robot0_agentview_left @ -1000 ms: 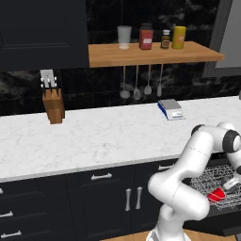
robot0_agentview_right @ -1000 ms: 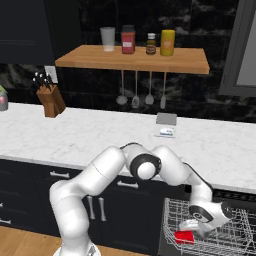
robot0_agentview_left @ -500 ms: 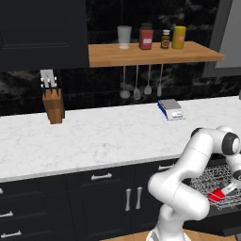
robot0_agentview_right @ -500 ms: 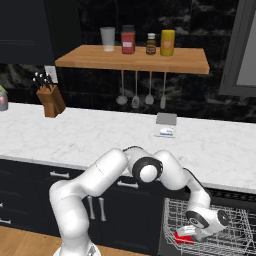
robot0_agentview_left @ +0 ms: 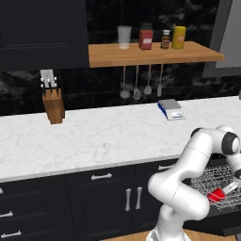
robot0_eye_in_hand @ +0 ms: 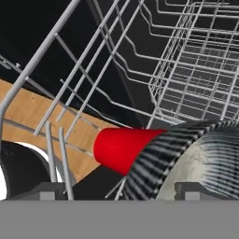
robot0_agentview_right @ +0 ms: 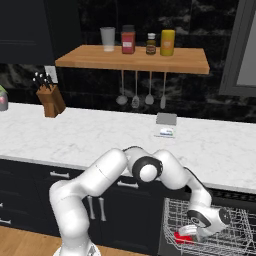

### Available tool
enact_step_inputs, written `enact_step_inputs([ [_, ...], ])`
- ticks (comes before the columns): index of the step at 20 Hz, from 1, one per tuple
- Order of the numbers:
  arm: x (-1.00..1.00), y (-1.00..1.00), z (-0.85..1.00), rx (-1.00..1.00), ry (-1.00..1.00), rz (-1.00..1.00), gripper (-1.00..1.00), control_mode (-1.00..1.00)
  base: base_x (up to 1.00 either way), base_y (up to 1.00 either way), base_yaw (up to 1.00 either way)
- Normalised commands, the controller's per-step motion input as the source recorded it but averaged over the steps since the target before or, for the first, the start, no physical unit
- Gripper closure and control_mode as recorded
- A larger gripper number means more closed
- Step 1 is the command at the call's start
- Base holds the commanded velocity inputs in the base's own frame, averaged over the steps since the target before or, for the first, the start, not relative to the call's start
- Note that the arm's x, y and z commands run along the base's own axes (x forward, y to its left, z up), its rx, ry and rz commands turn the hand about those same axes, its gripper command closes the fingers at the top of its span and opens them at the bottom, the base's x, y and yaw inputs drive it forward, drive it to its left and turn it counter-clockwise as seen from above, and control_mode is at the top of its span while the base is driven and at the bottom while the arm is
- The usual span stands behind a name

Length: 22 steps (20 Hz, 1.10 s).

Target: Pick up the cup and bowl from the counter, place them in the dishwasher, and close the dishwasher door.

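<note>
since a second ago the gripper (robot0_agentview_right: 184, 231) has let go: its fingers now stand spread, apart from the cup (robot0_eye_in_hand: 122, 149), which lies on its side in the wire rack (robot0_agentview_right: 235, 237) of the dishwasher (robot0_agentview_left: 225, 225). close beside the cup sits a striped round rim, unclear what. counter (robot0_agentview_left: 94, 136) unchanged.

- Black marble-patterned wall (robot0_agentview_left: 103, 92) behind.
- Brown wooden shelf (robot0_agentview_left: 150, 53) holds jars (robot0_agentview_left: 146, 36).
- Utensils (robot0_agentview_left: 141, 87) hang beneath it.
- Wooden floor (robot0_agentview_right: 20, 242) below.
</note>
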Motion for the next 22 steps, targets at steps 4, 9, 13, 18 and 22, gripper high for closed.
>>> enact_step_inputs([
  [4,-0.25,-0.3,0.12,0.0,0.06,-0.17,-1.0,-1.0,0.0,0.0,0.0],
  [9,-0.79,-0.32,0.45,0.02,0.01,-0.23,-1.0,-1.0,0.0,0.0,0.0],
  [13,-0.99,-0.16,0.57,0.02,0.0,-0.18,-1.0,-1.0,0.0,0.0,0.0],
  [18,-0.81,0.0,0.25,0.0,0.0,-0.1,-1.0,-1.0,0.0,0.0,0.0],
  [22,-0.31,-0.03,0.0,-0.01,0.01,-0.05,-1.0,-1.0,0.0,0.0,0.0],
])
